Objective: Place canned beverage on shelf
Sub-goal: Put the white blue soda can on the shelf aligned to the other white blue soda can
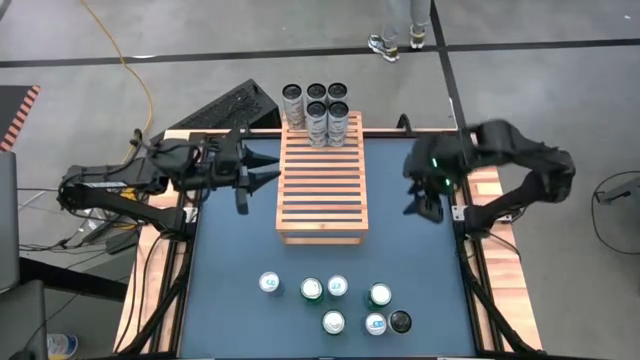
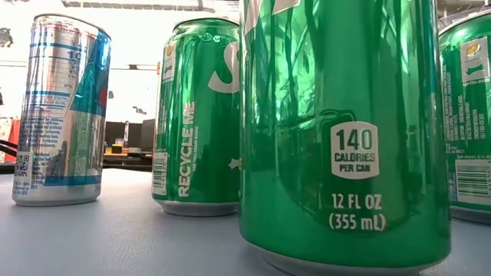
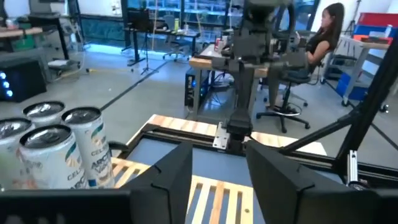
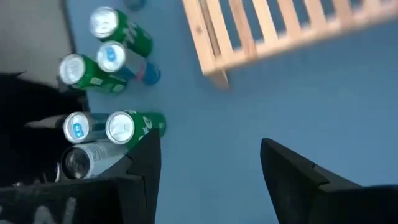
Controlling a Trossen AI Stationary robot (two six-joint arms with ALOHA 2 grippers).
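Observation:
The wooden slatted shelf (image 1: 322, 180) lies on the blue table's middle. Several silver cans (image 1: 316, 110) stand upright on its far end, also seen in the left wrist view (image 3: 56, 149). Several more cans (image 1: 330, 300) stand on the table near its front edge; up close they are green cans (image 2: 345, 130) and a silver-blue one (image 2: 61, 107). My left gripper (image 1: 270, 168) hovers level at the shelf's left side, open and empty (image 3: 219, 180). My right gripper (image 1: 425, 205) hangs right of the shelf, pointing down at the table, open and empty (image 4: 208, 168).
A dark-topped can (image 1: 400, 321) stands at the right end of the near group. A black box (image 1: 225, 108) lies beyond the table's far left corner. A person (image 3: 317, 43) sits at a desk behind the table. Bare blue table (image 1: 420, 260) lies between shelf and near cans.

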